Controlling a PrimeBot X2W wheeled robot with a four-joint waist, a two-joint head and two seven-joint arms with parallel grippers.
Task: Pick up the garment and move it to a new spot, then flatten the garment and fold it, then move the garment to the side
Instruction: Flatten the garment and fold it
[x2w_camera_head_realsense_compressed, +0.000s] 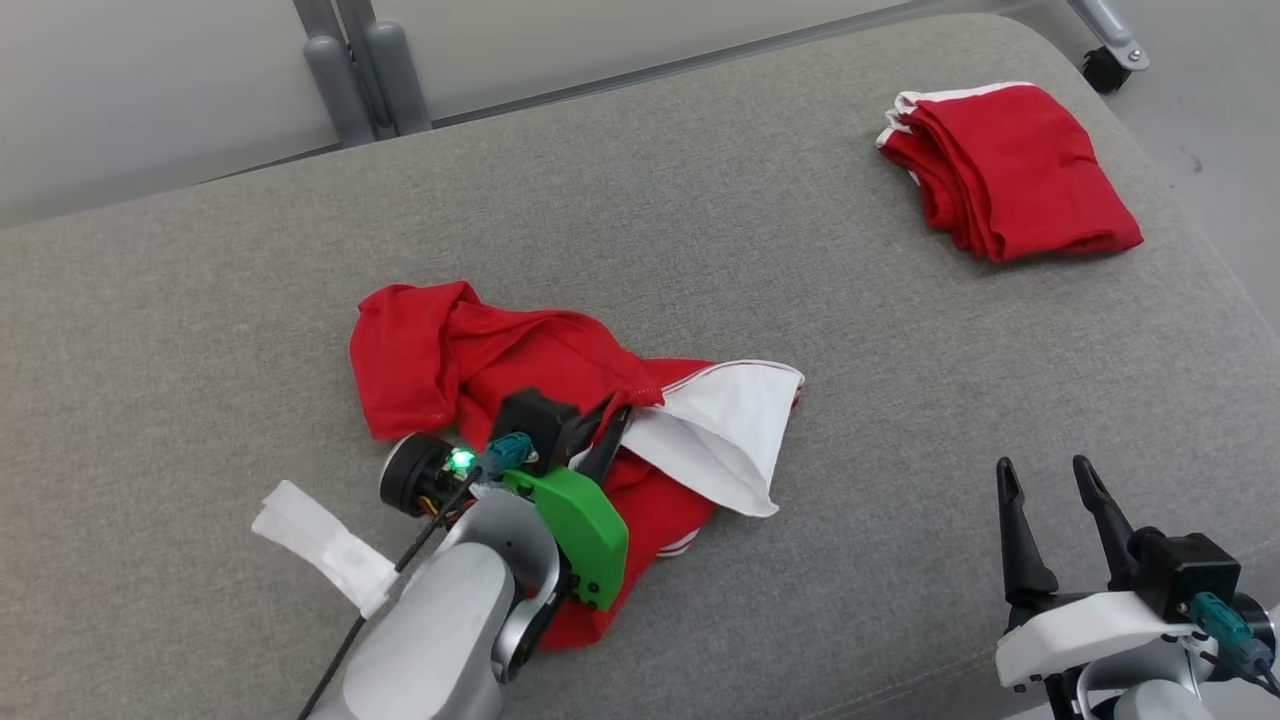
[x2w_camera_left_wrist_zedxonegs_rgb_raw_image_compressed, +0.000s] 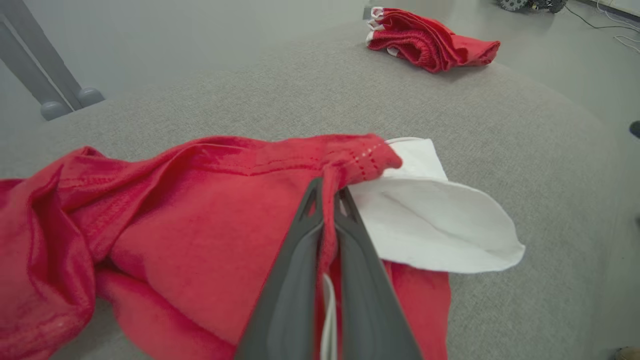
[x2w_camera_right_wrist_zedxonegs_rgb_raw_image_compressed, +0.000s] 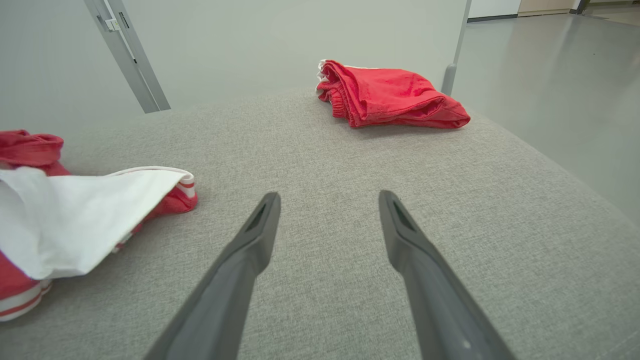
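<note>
Left claw (x2w_camera_left_wrist_zedxonegs_rgb_raw_image_compressed: 327, 192) pinches a raised red fold of the crumpled red-and-white cloth garment (x2w_camera_left_wrist_zedxonegs_rgb_raw_image_compressed: 200, 210), whose bulk sprawls to that claw's left on the grey fabric worktop (x2w_camera_head_realsense_compressed: 700, 200), while the spread right claw (x2w_camera_head_realsense_compressed: 1045, 468) hangs well apart, rightward.

A test lab is showing: metal frame legs (x2w_camera_head_realsense_compressed: 365, 75) standing against bare wall (x2w_camera_head_realsense_compressed: 120, 90) (caster (x2w_camera_head_realsense_compressed: 1105, 68) too), cables (x2w_camera_left_wrist_zedxonegs_rgb_raw_image_compressed: 607, 21) trailing across polished floor (x2w_camera_right_wrist_zedxonegs_rgb_raw_image_compressed: 550, 75).

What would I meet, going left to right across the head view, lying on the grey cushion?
Crumpled red-and-white garment → folded red garment.
</note>
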